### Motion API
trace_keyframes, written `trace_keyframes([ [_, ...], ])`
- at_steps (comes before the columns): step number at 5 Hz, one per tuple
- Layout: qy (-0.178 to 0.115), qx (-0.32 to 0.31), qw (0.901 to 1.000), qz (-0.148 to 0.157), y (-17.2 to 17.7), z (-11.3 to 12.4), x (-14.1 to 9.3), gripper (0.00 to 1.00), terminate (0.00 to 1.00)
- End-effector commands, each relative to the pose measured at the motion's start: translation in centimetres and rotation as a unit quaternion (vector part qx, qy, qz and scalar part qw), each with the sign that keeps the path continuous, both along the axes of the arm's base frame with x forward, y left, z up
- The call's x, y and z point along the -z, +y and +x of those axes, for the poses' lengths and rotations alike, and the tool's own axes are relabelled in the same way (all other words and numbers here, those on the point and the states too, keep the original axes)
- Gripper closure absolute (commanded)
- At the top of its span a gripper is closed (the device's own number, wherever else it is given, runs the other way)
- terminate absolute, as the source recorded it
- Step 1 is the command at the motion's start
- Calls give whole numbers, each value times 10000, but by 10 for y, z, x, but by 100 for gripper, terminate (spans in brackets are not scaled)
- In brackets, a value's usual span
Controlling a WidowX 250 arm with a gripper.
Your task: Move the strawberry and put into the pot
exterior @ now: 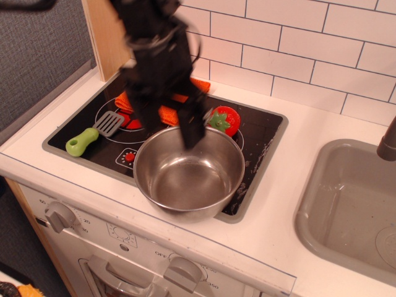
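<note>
The strawberry (pixel 226 119) is small, glossy red with a green cap, and lies on the black stovetop just behind the pot's far rim. The pot (pixel 237 162) is wide, shiny steel and empty, at the front of the stovetop. My black gripper (pixel 171 125) is motion-blurred and hangs over the pot's far left rim, to the left of the strawberry. Its two fingers (pixel 192 131) stand well apart with nothing between them. The arm hides part of the stovetop behind it.
An orange cloth (pixel 162 111) lies on the stovetop behind the gripper, partly hidden. A green-handled spatula (pixel 85 140) lies at the stove's left. A grey sink basin (pixel 349 204) with a dark faucet (pixel 388 143) is at the right. A tiled wall runs behind.
</note>
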State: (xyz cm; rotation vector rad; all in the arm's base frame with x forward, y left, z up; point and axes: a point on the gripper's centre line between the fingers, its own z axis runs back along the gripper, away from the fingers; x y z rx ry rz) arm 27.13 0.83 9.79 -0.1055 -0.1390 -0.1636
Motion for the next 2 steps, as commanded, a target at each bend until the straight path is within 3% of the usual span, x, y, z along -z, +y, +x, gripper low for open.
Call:
trace_keyframes([
  [1, -115, -152, 9997, 132, -16, 71, -1, 0, 0],
  [2, 165, -190, 9991, 336, -19, 91, 26, 0, 0],
])
